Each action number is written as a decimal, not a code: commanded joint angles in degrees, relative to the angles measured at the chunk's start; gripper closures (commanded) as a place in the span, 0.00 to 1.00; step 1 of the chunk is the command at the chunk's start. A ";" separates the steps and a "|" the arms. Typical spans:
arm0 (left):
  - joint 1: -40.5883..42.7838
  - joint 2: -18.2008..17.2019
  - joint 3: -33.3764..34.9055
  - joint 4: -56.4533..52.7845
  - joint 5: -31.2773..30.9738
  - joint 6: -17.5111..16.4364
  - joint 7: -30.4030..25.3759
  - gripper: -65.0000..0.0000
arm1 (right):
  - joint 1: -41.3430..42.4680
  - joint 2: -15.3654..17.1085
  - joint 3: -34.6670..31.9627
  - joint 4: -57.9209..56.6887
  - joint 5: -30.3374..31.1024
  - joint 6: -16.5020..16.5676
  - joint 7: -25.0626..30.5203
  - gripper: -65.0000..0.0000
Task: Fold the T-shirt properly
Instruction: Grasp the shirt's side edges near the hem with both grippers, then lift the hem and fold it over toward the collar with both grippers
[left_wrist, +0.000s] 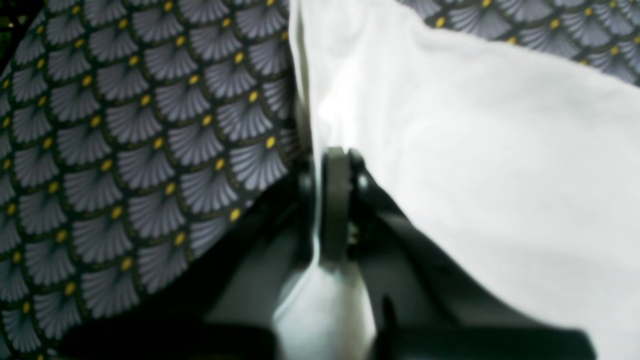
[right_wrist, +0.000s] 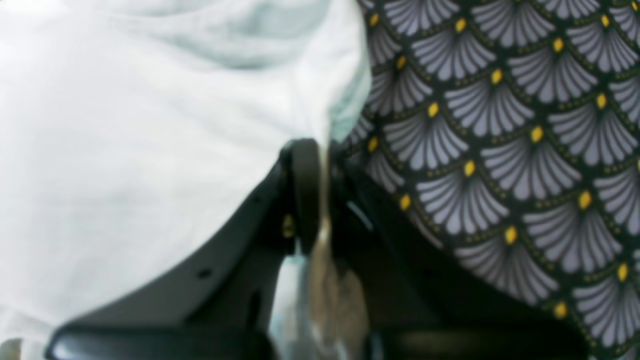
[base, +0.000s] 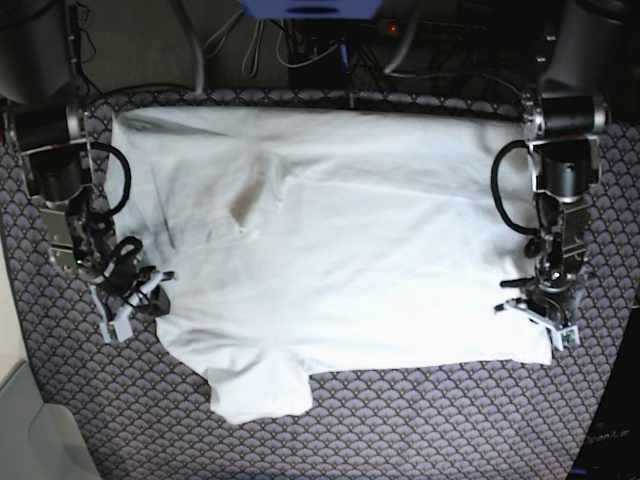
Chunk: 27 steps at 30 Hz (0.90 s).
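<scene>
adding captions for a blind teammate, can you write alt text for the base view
A white T-shirt lies spread across a table with a fan-patterned cover, seen from above. The left gripper is shut on the shirt's edge at the picture's right, the right gripper on its edge at the picture's left. One sleeve points toward the camera.

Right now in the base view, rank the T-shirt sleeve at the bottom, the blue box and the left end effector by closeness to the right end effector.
From the right end effector, at the view's left:
1. T-shirt sleeve, lower centre-left.
2. Blue box, top edge, centre.
3. Left end effector, far right side.
</scene>
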 joint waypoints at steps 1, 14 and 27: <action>-1.34 -1.36 0.03 2.60 -1.58 0.01 0.01 1.00 | 1.14 1.15 0.35 2.61 0.55 0.44 1.09 1.00; 2.61 -3.21 0.03 7.61 -5.45 -0.08 2.12 1.00 | -12.57 3.87 10.29 23.89 0.46 0.44 0.65 1.00; 3.49 -4.70 0.03 10.07 -8.96 -0.08 2.39 1.00 | -20.40 6.24 13.10 38.22 0.46 0.44 0.83 1.00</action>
